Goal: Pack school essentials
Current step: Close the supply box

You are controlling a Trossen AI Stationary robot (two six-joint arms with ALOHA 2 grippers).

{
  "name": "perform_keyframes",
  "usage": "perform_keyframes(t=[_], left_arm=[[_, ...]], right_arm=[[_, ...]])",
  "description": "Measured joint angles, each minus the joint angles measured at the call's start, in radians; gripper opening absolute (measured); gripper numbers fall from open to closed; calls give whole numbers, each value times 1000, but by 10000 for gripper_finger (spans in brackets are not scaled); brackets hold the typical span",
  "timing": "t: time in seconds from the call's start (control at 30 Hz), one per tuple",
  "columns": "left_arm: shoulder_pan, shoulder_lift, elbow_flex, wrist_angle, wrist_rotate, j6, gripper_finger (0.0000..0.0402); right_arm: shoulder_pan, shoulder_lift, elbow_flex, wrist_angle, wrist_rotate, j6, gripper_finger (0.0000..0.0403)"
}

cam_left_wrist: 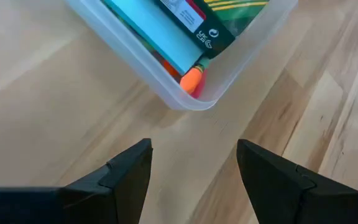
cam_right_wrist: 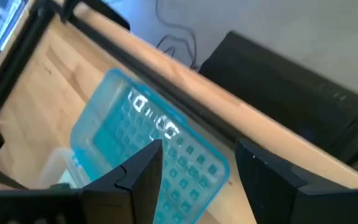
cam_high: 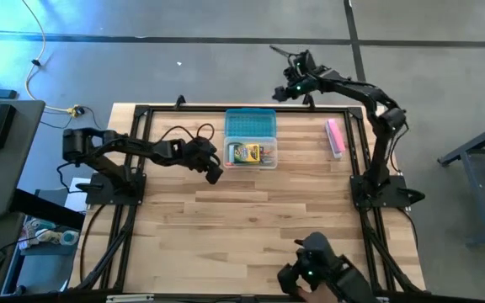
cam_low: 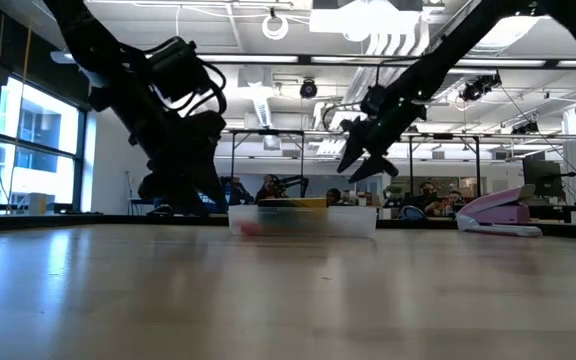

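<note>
A clear plastic box (cam_high: pixel 252 155) stands on the wood table near its far edge. Its blue lid (cam_high: pixel 250 124) lies open on the far side. In the box lie a yellow-green crayon pack (cam_left_wrist: pixel 232 14), a light-blue note pad (cam_left_wrist: pixel 157 30) and an orange pencil, whose end (cam_left_wrist: pixel 191 79) shows at a corner. My left gripper (cam_left_wrist: pixel 194 152) hangs open just off the box's near left corner, with only bare wood between its fingers. My right gripper (cam_right_wrist: pixel 197 152) is open in the air over the table's far edge (cam_high: pixel 286 91), slanting down toward the lid.
A pink and white stapler lies to the right of the box. Black frame rails (cam_high: pixel 141 126) run along the table's left, right and far sides. A dark jointed device (cam_high: pixel 318 265), with a person's hand at it, shows at the near edge. Bare wood (cam_high: pixel 242 227) fills the table's near half.
</note>
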Motion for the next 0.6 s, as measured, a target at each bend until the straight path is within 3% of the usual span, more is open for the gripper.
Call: perform_keyframes(t=[0.6], left_arm=[[-1,128,1,127,-53,-70,225]], right_arm=[[20,187,0,123,-118,-33,193]])
